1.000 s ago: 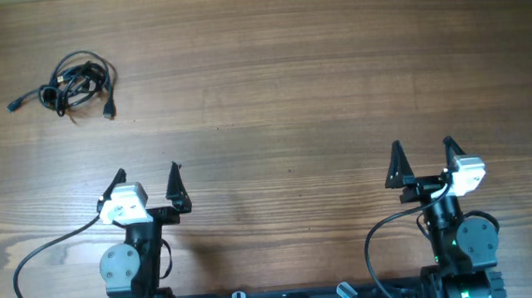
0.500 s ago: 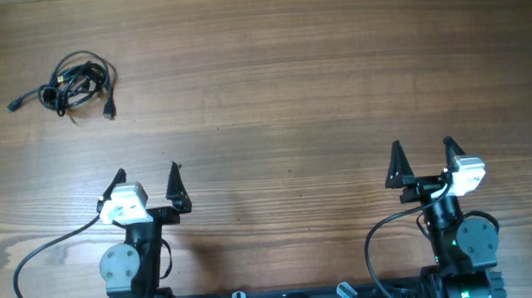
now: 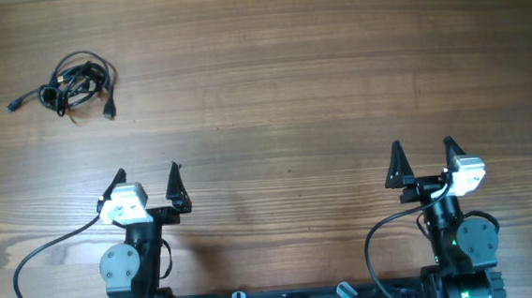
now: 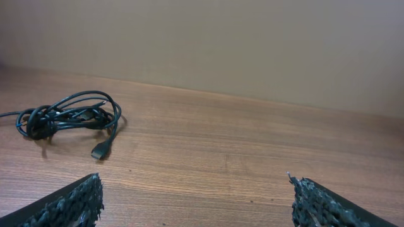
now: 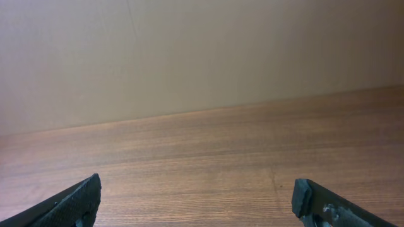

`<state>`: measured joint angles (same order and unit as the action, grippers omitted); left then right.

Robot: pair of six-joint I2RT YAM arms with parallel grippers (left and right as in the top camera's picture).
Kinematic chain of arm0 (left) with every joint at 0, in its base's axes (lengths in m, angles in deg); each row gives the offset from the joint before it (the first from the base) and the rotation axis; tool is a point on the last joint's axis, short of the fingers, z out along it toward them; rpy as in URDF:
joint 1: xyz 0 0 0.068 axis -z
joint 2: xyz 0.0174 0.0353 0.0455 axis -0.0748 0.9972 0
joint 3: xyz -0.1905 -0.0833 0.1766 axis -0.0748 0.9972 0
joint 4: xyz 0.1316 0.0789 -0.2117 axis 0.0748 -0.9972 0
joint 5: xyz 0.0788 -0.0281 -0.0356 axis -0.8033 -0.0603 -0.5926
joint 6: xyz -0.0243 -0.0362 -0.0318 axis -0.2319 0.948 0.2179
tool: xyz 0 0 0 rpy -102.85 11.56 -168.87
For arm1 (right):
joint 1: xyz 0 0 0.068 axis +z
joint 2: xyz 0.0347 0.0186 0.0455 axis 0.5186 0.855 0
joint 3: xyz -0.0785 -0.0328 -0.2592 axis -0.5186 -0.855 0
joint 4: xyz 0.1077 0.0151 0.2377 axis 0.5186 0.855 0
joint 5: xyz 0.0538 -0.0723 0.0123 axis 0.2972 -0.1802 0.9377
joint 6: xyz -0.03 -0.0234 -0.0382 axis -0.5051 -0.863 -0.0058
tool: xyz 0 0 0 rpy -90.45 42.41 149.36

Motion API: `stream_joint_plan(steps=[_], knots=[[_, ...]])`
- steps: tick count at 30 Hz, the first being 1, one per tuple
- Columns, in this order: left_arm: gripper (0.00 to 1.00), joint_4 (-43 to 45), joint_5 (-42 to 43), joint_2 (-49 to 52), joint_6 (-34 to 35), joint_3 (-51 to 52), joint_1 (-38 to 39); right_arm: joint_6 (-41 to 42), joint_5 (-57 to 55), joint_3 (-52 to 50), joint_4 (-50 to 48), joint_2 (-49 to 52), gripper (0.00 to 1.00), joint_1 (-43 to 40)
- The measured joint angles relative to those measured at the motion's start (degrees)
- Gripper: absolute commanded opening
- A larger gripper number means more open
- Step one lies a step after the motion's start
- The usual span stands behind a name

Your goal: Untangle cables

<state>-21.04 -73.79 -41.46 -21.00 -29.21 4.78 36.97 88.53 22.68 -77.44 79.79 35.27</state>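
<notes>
The cables point(image 3: 72, 85) lie as one small knotted black bundle at the far left of the wooden table, with plug ends sticking out left and down. The bundle also shows in the left wrist view point(image 4: 69, 118), far ahead and to the left of the fingers. My left gripper point(image 3: 148, 176) is open and empty near the table's front edge, well short of the bundle; its fingertips frame bare wood point(image 4: 196, 189). My right gripper point(image 3: 422, 147) is open and empty at the front right point(image 5: 197, 189), far from the cables.
The wooden table point(image 3: 289, 82) fills the view. A plain beige wall point(image 5: 189, 50) stands behind its far edge. Thicker black arm wires point(image 3: 43, 254) loop beside each arm base at the front.
</notes>
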Motion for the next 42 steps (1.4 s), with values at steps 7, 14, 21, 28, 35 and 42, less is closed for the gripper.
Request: stream_joint_plan(steps=[7,14,21,28,35,42], knots=[[1.00,0.0,0.0,0.0,0.0,0.0,0.0,0.0,0.0,0.0,0.0,0.0,1.00,0.0],[1.00,0.0,0.0,0.0,0.0,0.0,0.0,0.0,0.0,0.0,0.0,0.0,1.00,0.0],[1.00,0.0,0.0,0.0,0.0,0.0,0.0,0.0,0.0,0.0,0.0,0.0,1.00,0.0],[1.00,0.0,0.0,0.0,0.0,0.0,0.0,0.0,0.0,0.0,0.0,0.0,1.00,0.0],[1.00,1.8,1.6,0.0,0.0,0.0,0.0,0.0,0.0,0.0,0.0,0.0,1.00,0.0],[1.00,-5.8,8.8,0.3,3.8,-6.1,0.0,0.0,0.0,0.0,0.0,0.0,1.00,0.0]])
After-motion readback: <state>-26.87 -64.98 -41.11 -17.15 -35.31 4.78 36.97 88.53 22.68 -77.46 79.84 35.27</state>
